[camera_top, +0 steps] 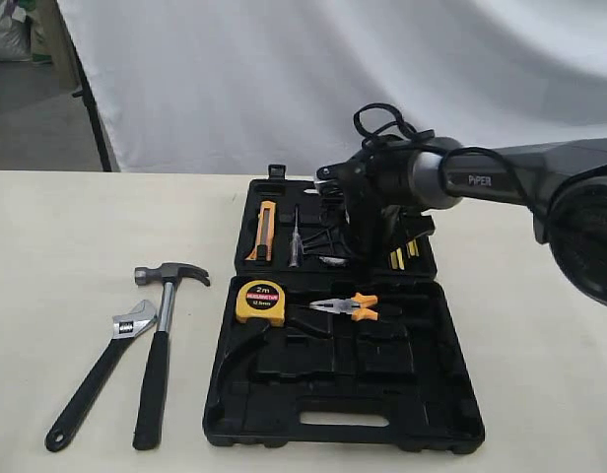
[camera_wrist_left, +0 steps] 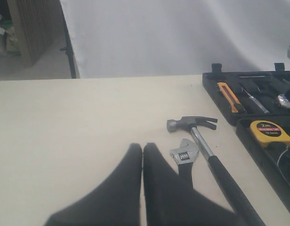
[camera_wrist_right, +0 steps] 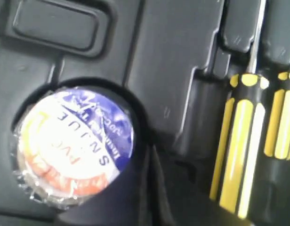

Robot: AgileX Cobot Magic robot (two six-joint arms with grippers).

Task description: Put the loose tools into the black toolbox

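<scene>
The black toolbox (camera_top: 451,434) lies open in the middle of the table. To its left the claw hammer (camera_top: 168,325) and the adjustable wrench (camera_top: 99,379) lie side by side on the tabletop. My left gripper (camera_wrist_left: 142,147) is shut and empty, held high above the table, well away from the wrench (camera_wrist_left: 184,154) and hammer (camera_wrist_left: 201,141). My right gripper (camera_top: 355,251) reaches down into the far half of the case. In the right wrist view it (camera_wrist_right: 149,147) is shut, with nothing between its fingers. It sits against the rim of the small tape roll (camera_wrist_right: 72,146), which lies in a round recess.
A yellow tape measure (camera_top: 259,302) and orange-handled pliers (camera_top: 348,306) lie in the near half of the case. An orange utility knife (camera_top: 265,231) and yellow-striped screwdrivers (camera_wrist_right: 239,155) fill slots in the far half. A white cloth hangs behind the table.
</scene>
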